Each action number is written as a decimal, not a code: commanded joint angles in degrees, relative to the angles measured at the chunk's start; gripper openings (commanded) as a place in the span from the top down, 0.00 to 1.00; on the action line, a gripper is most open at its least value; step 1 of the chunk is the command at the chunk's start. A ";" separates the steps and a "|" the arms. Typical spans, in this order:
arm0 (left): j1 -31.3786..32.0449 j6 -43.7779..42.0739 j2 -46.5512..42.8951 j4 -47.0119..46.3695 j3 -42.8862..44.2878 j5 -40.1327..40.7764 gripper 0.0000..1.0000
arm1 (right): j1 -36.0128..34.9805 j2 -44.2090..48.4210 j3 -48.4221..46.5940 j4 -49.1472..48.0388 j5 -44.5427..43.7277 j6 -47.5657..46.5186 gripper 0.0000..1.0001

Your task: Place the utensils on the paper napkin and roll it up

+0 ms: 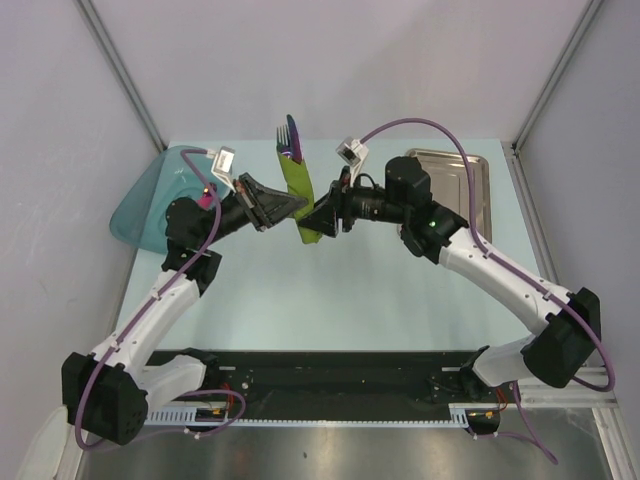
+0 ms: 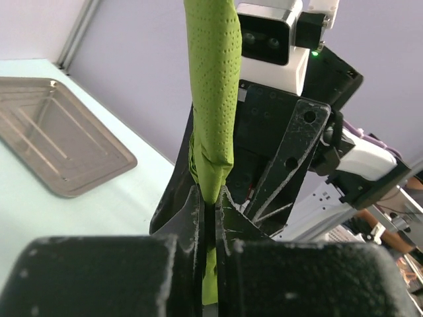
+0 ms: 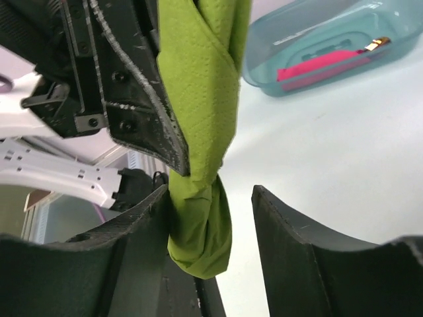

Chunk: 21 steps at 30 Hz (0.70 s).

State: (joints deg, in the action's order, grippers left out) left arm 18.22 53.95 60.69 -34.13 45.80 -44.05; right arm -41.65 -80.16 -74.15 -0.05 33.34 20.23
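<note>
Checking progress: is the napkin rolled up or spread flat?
Rolled up: the paper napkin is a tight green tube, utensils poking from its far end.

white link shells and black joint blocks on the left arm (image 1: 150, 320) and the right arm (image 1: 510, 285), each trailed by a purple cable (image 1: 420, 122) up to a small white-and-grey wrist camera (image 1: 350, 150). matte black fingers (image 2: 188, 224), scuffed and speckled pale, on the left gripper (image 2: 210, 198); same worn black on the right gripper (image 3: 210, 198). round screw heads (image 3: 117, 76) set in black plates, one green light (image 1: 431, 223) on the right forearm.
</note>
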 commanded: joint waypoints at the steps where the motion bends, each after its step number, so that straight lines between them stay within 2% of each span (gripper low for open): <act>1: 0.24 2.73 -0.48 -8.32 0.52 -2.71 1.00 | -0.98 1.94 0.14 -3.81 4.89 -2.21 0.44; 3: 0.59 2.82 -0.48 -8.50 0.69 -2.79 1.00 | -1.59 1.76 0.76 -5.04 5.15 -2.21 0.47; 6: 0.85 2.47 -0.57 -6.75 0.96 -2.18 1.00 | -2.21 1.59 0.85 -5.13 4.54 -2.65 0.76; 7: 0.77 2.04 -0.74 -6.04 0.96 -1.48 1.00 | -2.38 1.67 1.02 -5.04 4.02 -2.91 0.94; 8: 0.77 1.95 -0.92 -5.17 0.96 -1.04 1.00 | -2.47 1.85 1.20 -5.04 3.23 -2.91 1.00; 10: 0.85 1.68 -1.36 -2.97 0.61 -0.16 0.98 | -2.47 1.94 0.94 -4.61 0.16 -3.26 1.00; 13: 1.03 0.89 -1.97 0.02 -0.18 0.98 0.89 | -2.21 2.03 0.76 -4.60 -3.46 -3.27 1.00; 14: 1.03 0.89 -2.15 0.38 -0.45 1.42 0.82 | -2.30 2.11 0.76 -4.52 -4.24 -2.92 1.00; 17: 1.29 0.98 -2.50 1.34 -0.98 1.69 0.68 | -2.21 2.20 0.67 -5.30 -4.95 -1.95 1.00; 21: 2.43 0.01 -2.59 2.05 -1.15 2.04 0.65 | -2.12 1.50 0.23 -5.48 -5.39 -0.19 1.00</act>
State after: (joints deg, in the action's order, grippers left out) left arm 19.27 54.54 59.66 -32.99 45.10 -42.33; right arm -43.81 -79.81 -72.97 -1.21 31.09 19.42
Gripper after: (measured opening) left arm 0.349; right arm 0.106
